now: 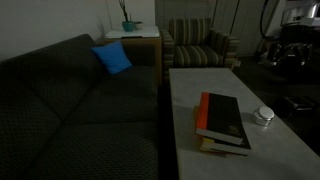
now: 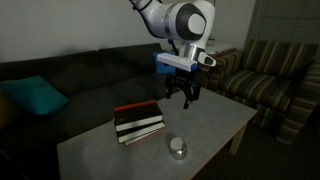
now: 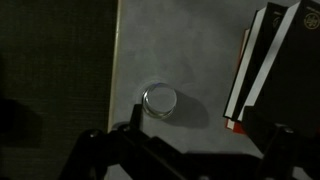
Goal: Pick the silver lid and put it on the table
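Observation:
The silver lid [image 3: 160,99] is a small round shiny cap. It sits on top of a squat pale container on the table [image 3: 190,45], beside a stack of books [image 3: 266,60]. The lid shows in both exterior views [image 1: 264,112] [image 2: 178,145], near the table's [image 2: 215,125] edge. My gripper [image 2: 185,97] hangs open and empty above the table, higher than the lid and apart from it. In the wrist view its two dark fingers [image 3: 185,160] spread wide at the bottom, with the lid just beyond them.
The stack of books [image 1: 222,122] [image 2: 137,122] lies mid-table [image 1: 200,85] beside the lid. A dark sofa [image 1: 70,110] with a blue cushion [image 1: 112,58] runs along one long side. A striped armchair [image 1: 200,45] and a side table with a plant [image 1: 130,30] stand beyond.

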Controlling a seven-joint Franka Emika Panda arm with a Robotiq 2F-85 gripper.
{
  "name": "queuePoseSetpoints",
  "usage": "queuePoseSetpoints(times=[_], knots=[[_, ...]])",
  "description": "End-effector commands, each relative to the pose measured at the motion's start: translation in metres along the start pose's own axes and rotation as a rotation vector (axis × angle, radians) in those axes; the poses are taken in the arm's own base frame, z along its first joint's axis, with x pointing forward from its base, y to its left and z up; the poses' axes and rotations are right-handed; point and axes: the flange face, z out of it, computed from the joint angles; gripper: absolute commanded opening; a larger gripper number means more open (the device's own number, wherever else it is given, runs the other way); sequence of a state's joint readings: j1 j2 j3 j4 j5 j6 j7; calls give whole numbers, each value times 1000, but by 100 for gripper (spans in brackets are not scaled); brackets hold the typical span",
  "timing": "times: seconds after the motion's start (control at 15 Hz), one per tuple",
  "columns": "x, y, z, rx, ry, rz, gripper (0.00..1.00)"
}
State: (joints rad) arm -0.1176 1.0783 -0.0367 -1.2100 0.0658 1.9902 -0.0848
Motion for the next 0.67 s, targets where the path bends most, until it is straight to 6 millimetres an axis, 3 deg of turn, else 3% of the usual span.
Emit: queuePoseSetpoints(times=[0.0, 0.33, 0.47, 0.53, 0.6], knots=[[18, 15, 34, 152, -85, 69, 100], [23, 30, 85, 225, -199, 182, 100], [16, 30, 102, 188, -285, 167, 100], [15, 28, 94, 190, -239, 165, 100], [15, 28, 101, 190, -251, 163, 100]])
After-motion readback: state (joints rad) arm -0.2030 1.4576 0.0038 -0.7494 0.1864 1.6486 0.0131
